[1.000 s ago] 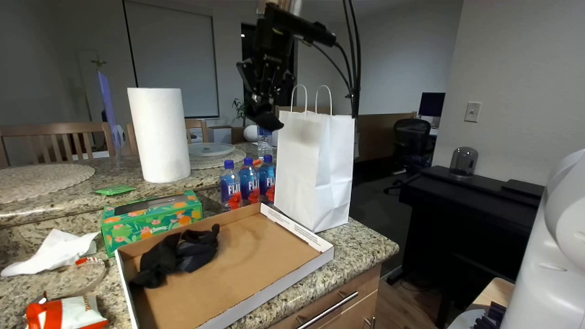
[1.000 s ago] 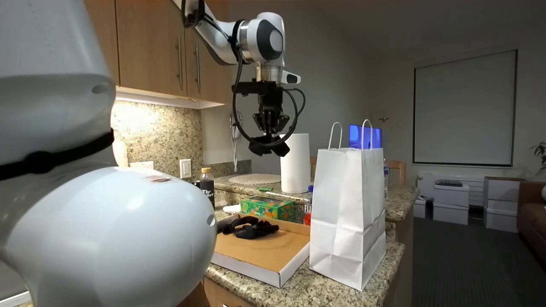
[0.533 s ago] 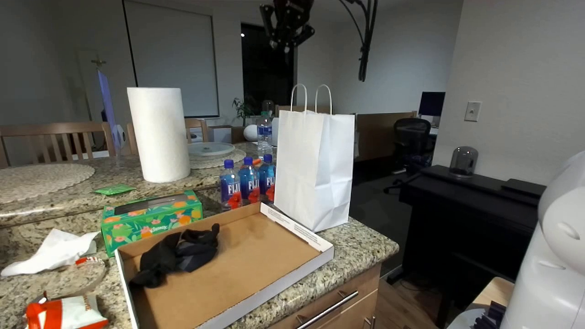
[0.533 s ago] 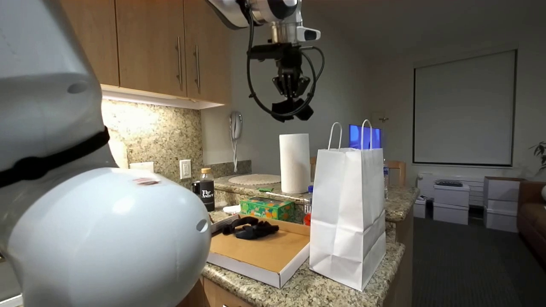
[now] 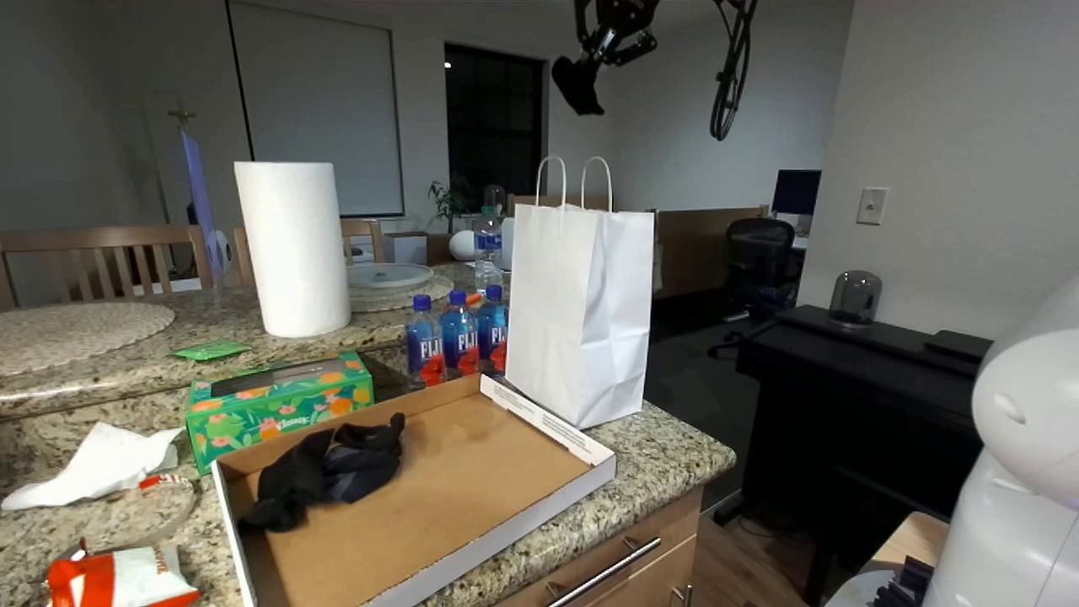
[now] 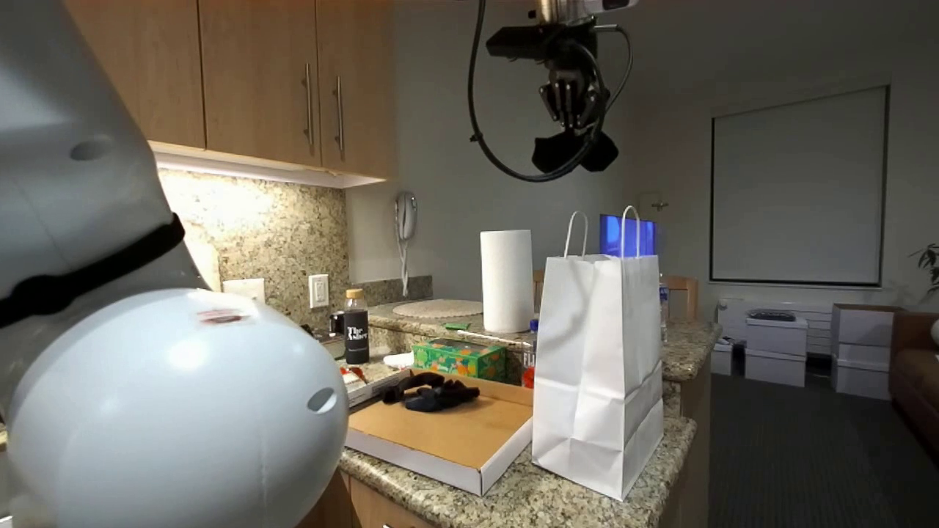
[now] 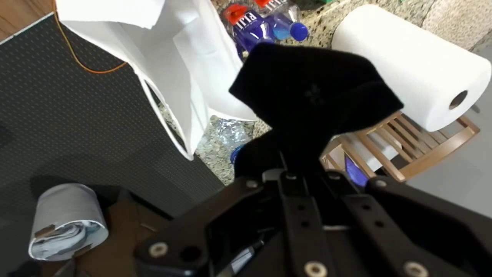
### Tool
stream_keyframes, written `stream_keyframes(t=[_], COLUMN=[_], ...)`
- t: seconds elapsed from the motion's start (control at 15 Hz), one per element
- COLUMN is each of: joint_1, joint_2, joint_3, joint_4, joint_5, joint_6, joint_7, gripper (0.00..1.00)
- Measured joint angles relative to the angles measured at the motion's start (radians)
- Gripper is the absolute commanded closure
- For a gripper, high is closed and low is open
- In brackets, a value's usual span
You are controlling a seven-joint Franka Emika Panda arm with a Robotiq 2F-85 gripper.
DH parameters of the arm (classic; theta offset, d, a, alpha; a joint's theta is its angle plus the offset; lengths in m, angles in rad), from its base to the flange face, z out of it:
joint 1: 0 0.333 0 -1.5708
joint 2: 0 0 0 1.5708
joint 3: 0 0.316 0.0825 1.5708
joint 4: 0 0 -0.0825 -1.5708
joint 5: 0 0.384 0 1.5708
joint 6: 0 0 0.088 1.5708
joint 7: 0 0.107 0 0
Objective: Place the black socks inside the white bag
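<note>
In an exterior view, a black sock (image 5: 578, 86) is being pinched by the gripper (image 5: 593, 57), above the white bag (image 5: 577, 312); between them the looped handles (image 5: 597, 158) are being held upright. Below the gripper, toward the picture's left, more black socks (image 5: 329, 472) are being contained by a cardboard tray (image 5: 472, 464), with a tissue box (image 5: 282, 406), blue-capped bottles (image 5: 459, 333) and a paper towel roll (image 5: 293, 253) being ranged beyond it. The gripper is being shown higher and farther to the picture's right than a second ago; the tray's socks are being seen unmoved.

In an exterior view, the same shift is being shown, and part of the counter (image 6: 543, 506) is being blocked by the white arm (image 6: 176, 411).

In the wrist view, the bag's open mouth (image 7: 165, 57) is being shown to the gripper's upper left, the roll to its upper right; the fingertips are being covered by the sock.
</note>
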Motion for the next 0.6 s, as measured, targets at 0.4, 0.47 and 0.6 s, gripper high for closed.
stream_keyframes(t=[0.4, 0.47, 0.6], joint_1=[-0.023, -0.023, -0.023], joint_2=[0.034, 0.047, 0.078], joint_3=[-0.049, -0.05, -0.049], joint_4=[-0.089, -0.097, -0.102], joint_5=[0.054, 0.058, 0.059], joint_6=[0.006, 0.006, 0.006], joint_7=[0.0, 0.0, 0.0], gripper=[0.96, 0.96, 0.96])
